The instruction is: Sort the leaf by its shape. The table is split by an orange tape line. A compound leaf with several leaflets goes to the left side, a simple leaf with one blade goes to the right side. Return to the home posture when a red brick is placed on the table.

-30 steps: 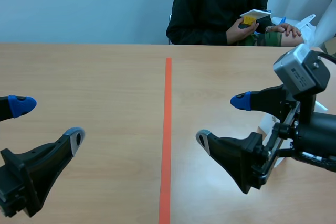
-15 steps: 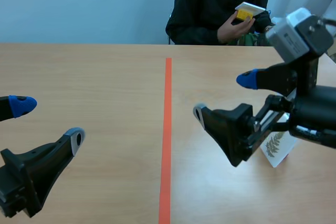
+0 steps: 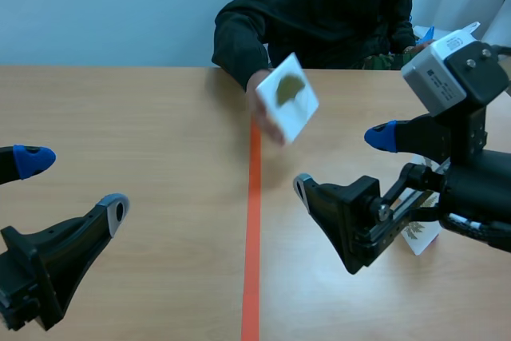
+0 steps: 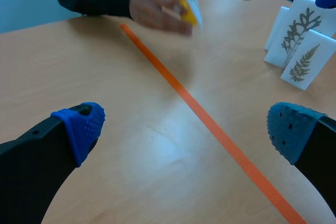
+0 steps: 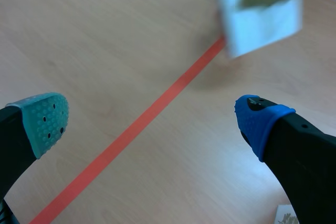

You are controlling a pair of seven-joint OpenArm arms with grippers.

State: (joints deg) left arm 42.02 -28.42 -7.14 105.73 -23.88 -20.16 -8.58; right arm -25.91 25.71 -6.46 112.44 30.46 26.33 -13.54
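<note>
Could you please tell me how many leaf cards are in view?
3. One card is in the person's hand above the orange tape line; a fern card and a taller card stand close together right of it. Others may hide behind the right arm.

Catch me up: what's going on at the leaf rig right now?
A person's hand holds a white leaf card above the table, over the orange tape line; the card is blurred. Neither arm is handling anything: the left gripper and right gripper are both open, low over their own sides. Two other cards stand upright on the right side, a fern-like card and a branched-leaf card.
</note>
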